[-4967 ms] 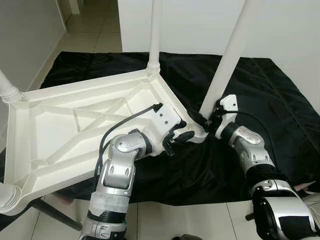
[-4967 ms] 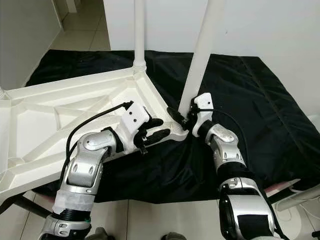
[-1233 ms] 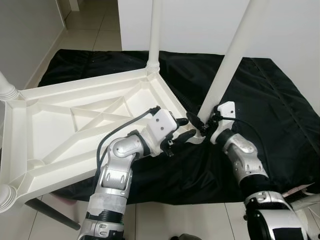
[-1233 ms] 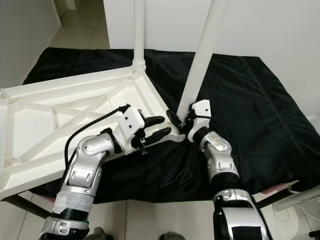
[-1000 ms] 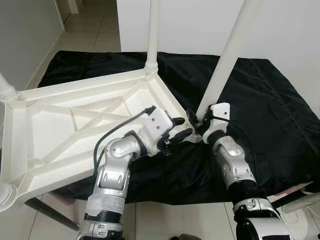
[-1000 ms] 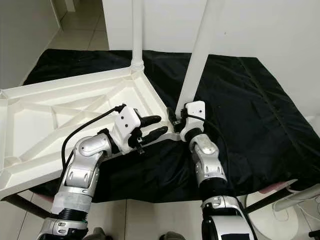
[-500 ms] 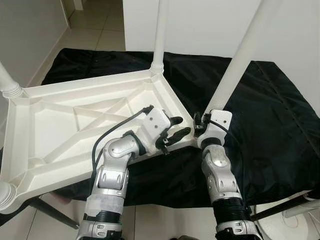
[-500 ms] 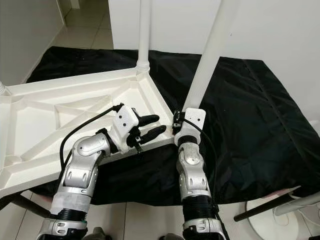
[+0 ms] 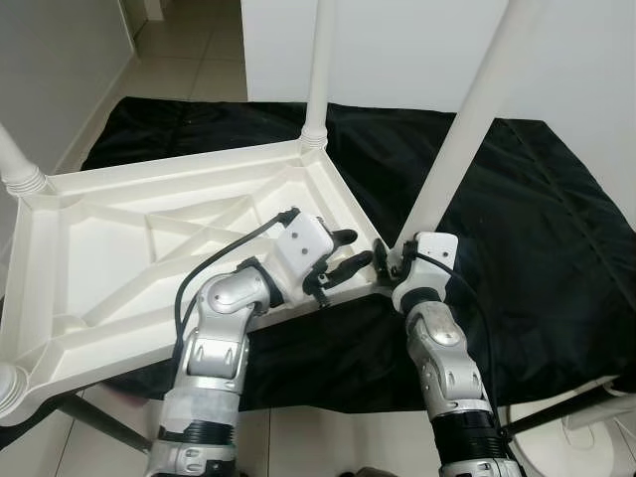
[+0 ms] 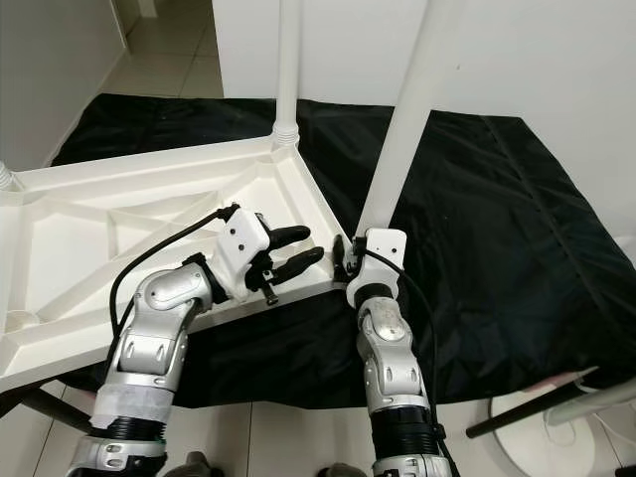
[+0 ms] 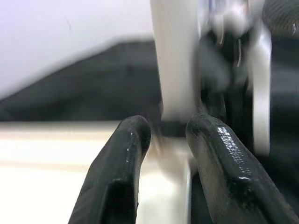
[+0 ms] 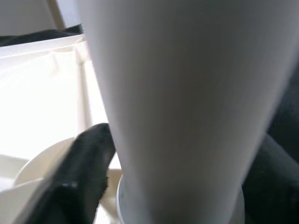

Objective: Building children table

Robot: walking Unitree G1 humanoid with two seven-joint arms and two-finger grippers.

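Observation:
A white plastic children's table [image 9: 149, 238] lies upside down on a black cloth, ribbed underside up. A white leg [image 9: 467, 129] rises from its near right corner, and another leg [image 9: 318, 70] stands at the far corner. My right gripper [image 9: 393, 260] is shut on the near right leg at its base; in the right wrist view the leg [image 12: 187, 93] sits against one black finger [image 12: 84, 158]. My left gripper [image 9: 353, 248] is open over the table rim just left of that corner. The left wrist view shows its fingers [image 11: 121, 172] apart, with the leg [image 11: 175, 60] ahead.
The black cloth [image 9: 537, 199] spreads to the right and behind, up to a white wall [image 9: 397, 50]. Tiled floor [image 9: 189, 60] leads away at the back left. A white stand base [image 9: 596, 437] with a dark rod sits at the lower right. Two more leg stubs [image 9: 15, 164] stand on the left.
My right forearm has swung from the right side to below the leg base, the gripper staying on the leg. The left gripper has stayed by the corner. The camera shifted slightly.

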